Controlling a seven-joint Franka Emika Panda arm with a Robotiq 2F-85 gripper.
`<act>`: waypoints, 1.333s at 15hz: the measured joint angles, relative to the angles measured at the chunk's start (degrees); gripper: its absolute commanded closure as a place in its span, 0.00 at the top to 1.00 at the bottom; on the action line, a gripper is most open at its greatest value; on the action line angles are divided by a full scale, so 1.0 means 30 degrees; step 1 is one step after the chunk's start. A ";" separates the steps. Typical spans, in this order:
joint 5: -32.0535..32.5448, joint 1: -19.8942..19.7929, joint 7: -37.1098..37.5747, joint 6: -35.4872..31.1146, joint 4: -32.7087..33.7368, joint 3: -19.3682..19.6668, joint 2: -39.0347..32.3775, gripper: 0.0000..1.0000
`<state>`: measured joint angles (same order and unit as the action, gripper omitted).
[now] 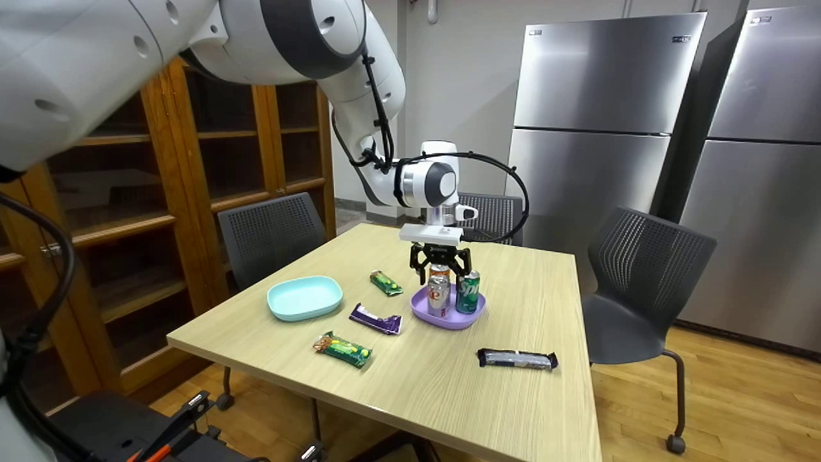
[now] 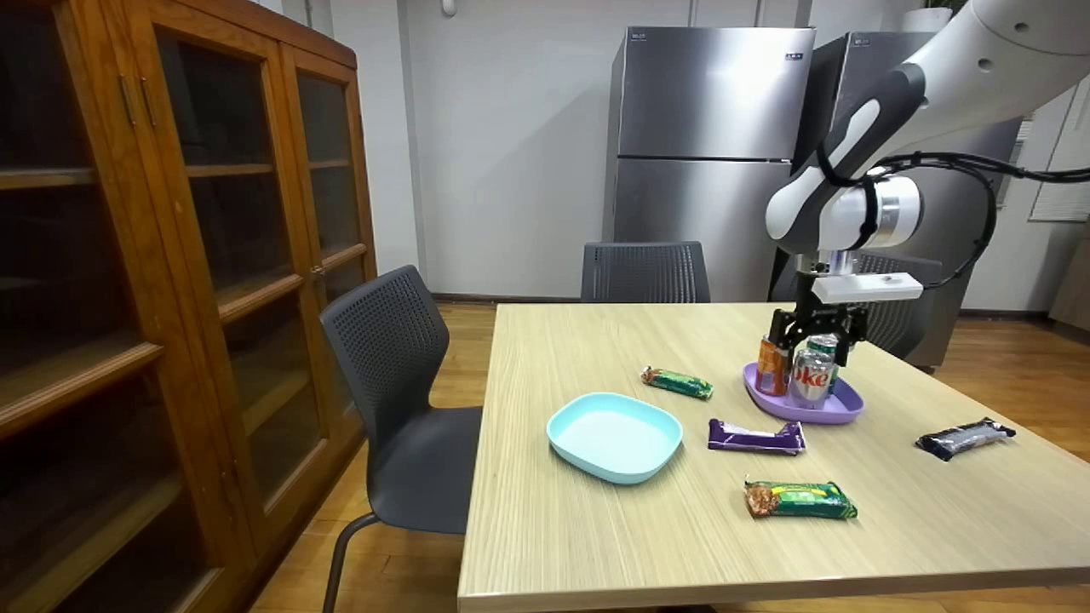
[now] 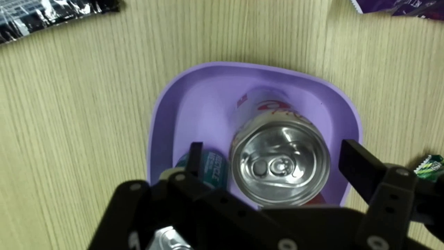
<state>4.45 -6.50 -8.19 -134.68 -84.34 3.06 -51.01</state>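
Observation:
My gripper (image 3: 274, 158) is open and points down over a purple tray (image 3: 204, 104). Its fingers stand on either side of a silver Coke can (image 3: 281, 166), with a gap visible at each side. The can is upright in the tray; it also shows in both exterior views (image 1: 439, 298) (image 2: 811, 380). A green Sprite can (image 1: 467, 294) stands beside it, partly behind the left finger in the wrist view (image 3: 213, 170). An orange can (image 2: 771, 370) also stands in the tray, mostly hidden by the gripper in the wrist view.
On the table (image 1: 513, 410) lie a turquoise tray (image 1: 304, 298), a purple-wrapped bar (image 1: 376, 319), a small green bar (image 1: 385, 283), a larger green bar (image 1: 343, 350) and a black-silver bar (image 1: 517, 359). Grey chairs (image 1: 641, 289) stand around the table. A wooden cabinet (image 2: 213, 289) is beyond.

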 measured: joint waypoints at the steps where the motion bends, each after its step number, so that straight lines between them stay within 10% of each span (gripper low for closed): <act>1: 0.0000 -0.0030 0.0000 0.0001 -0.0106 0.0009 0.0166 1.00; 20: -0.0238 -0.2401 -0.0117 -0.2907 -0.8778 0.1426 0.7210 1.00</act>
<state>3.73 -13.70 -8.54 -143.40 -110.67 7.34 -29.38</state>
